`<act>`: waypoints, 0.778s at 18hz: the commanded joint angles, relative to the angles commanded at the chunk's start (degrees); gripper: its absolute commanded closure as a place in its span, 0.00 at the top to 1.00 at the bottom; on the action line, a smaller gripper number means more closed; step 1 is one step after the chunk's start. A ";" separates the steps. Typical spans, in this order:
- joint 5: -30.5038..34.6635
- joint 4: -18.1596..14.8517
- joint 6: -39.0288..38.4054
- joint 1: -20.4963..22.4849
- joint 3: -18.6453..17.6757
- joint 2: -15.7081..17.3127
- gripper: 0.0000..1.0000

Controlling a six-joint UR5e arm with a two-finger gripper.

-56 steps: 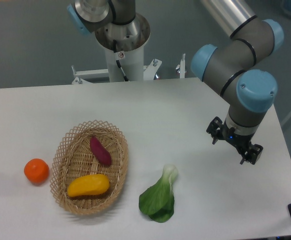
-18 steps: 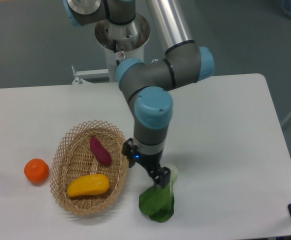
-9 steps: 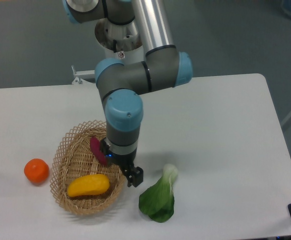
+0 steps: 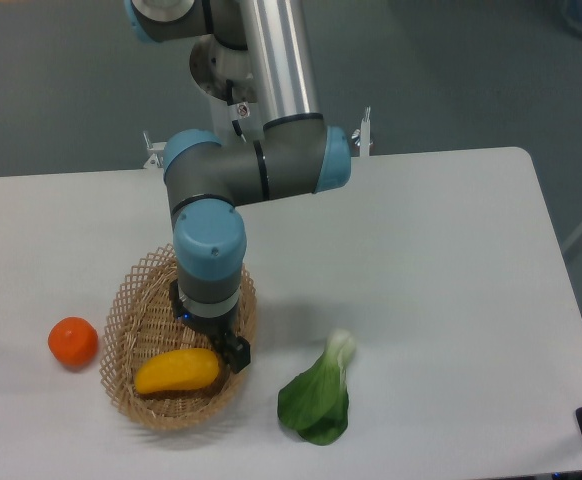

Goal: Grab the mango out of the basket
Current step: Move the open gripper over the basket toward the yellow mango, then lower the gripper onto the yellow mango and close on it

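Mango (image 4: 176, 370) lying on its side in the front part of the basket (image 4: 131, 312), long axis roughly left to right, not lifted. Basket resting on the white tabletop (image 4: 441, 260), left of centre. Pincer (image 4: 211, 338) positioned over the basket interior, just above and right of the mango's right end; one dark fingertip visible beside the fruit, contact not confirmable. Pincer state: open, jaws partly hidden beneath the wrist. Arm's blue-capped wrist joint covering the rear middle of the basket. Round orange (image 4: 73, 342) on the tabletop just left of the basket, apart from it. Leafy green vegetable (image 4: 317, 395) on the tabletop right of the basket, white stem end pointing away from the camera.
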 joint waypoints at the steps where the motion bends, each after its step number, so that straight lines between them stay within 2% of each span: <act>1: 0.00 0.00 0.00 -0.26 0.17 -0.53 1.00; 4: 0.00 0.17 -1.49 -0.70 0.26 -1.41 1.00; 9: 0.09 3.25 -2.99 -0.88 0.53 -2.90 1.00; 14: 0.26 3.25 -3.60 -1.76 0.53 -4.04 1.00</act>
